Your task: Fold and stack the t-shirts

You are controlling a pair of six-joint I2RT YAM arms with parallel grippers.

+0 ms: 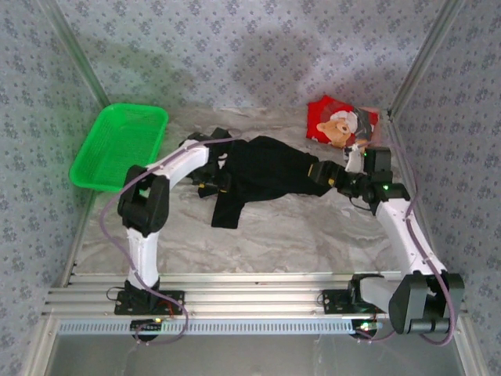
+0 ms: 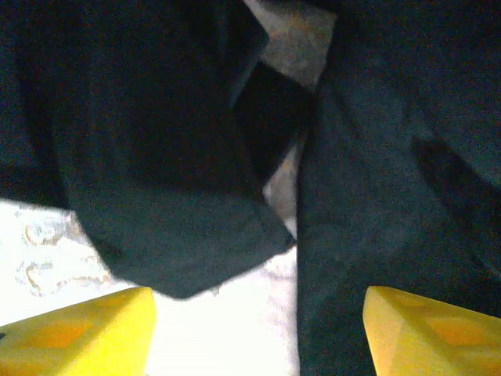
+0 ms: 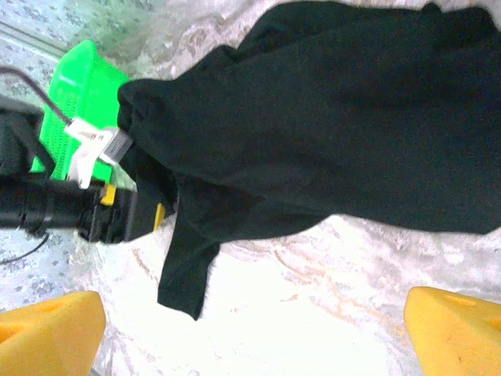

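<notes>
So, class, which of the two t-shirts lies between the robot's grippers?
The black t-shirt, crumpled mid-table between left gripper and right gripper; the red teddy-bear shirt lies apart at the far right.

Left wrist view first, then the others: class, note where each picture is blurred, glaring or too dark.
Left wrist view: black t-shirt close, soft-edged, nearly featureless dark; table blown out white. Right wrist view: sharper, shirt folds readable, table glare at bottom. Top external view: even light.

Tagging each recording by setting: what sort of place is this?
Probably a robot lab test cell, not a home: aluminium rails along the near edge, patterned backdrop panels on three sides, and a grey marble-patterned tabletop as the work surface.
</notes>
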